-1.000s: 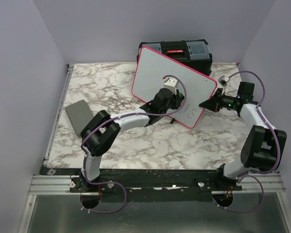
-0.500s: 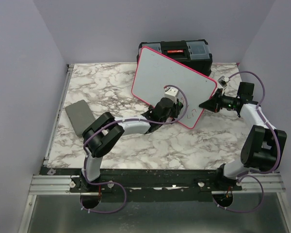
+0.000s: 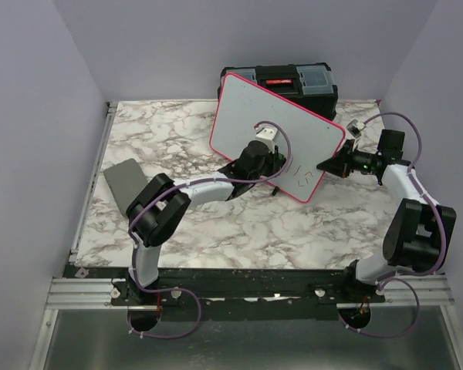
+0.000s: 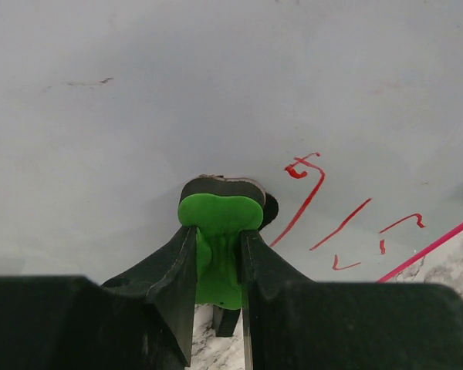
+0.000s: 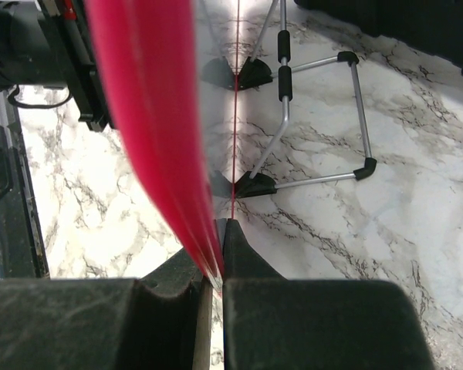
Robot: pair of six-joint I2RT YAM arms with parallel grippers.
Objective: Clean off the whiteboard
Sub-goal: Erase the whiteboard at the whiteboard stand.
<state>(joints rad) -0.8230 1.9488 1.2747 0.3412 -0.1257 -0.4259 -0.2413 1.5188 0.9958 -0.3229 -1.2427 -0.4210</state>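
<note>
The whiteboard (image 3: 243,116) stands tilted on the marble table, white with a pink-red rim. Red handwriting (image 3: 303,176) sits near its lower right corner. My left gripper (image 3: 272,159) is shut on a green eraser (image 4: 220,218), whose dark pad presses on the board face just left of the red handwriting (image 4: 315,202). In the left wrist view the left gripper (image 4: 218,240) pinches the eraser's green handle. My right gripper (image 3: 329,165) is shut on the board's right edge. The right wrist view shows the red rim (image 5: 147,116) running between the right gripper (image 5: 216,248) jaws.
A black toolbox (image 3: 293,79) stands right behind the board. A small grey flat pad (image 3: 126,183) lies at the table's left edge. The board's wire stand (image 5: 284,92) with black feet rests on the marble behind it. Lilac walls close in on three sides.
My left gripper slid the eraser down the board face, then back up and slightly left. The right arm and the board have stayed put.
</note>
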